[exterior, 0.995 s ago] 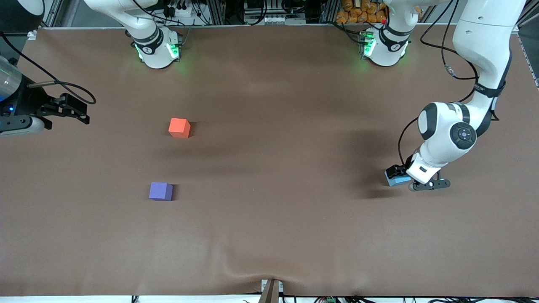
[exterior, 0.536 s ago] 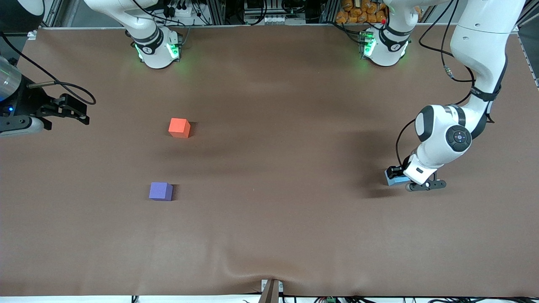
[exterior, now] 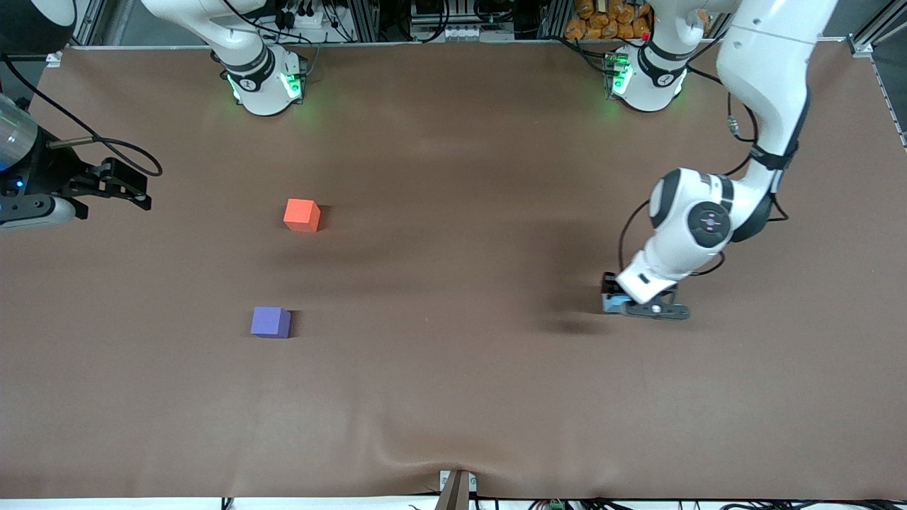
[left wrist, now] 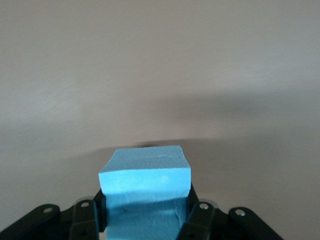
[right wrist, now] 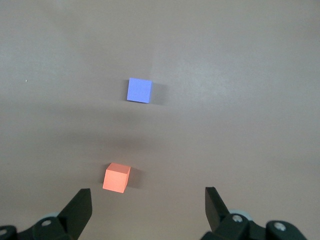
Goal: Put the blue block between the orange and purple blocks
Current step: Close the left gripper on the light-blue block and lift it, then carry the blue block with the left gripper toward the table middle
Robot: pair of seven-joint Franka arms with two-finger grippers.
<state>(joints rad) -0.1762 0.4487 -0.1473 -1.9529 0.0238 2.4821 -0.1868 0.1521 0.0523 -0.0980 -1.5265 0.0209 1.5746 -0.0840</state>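
I see the right gripper (exterior: 117,185) waiting with its jaws spread at the right arm's end of the table. The orange block (exterior: 301,214) and purple block (exterior: 270,322) sit apart, purple nearer the camera. My left gripper (exterior: 623,301) pinches the blue block (exterior: 613,303) above the table's left-arm end; the gap lies well toward the right arm's end.

The blue block (exterior: 613,303), a small sky-blue matte cube, is sitting clamped in the left tool (exterior: 641,306), raised over the counter (exterior: 453,397) toward the left arm's end. The orange block (exterior: 301,214) and purple block (exterior: 270,321) are resting flat toward the right arm's end, well apart, the purple one lying nearer the front edge.
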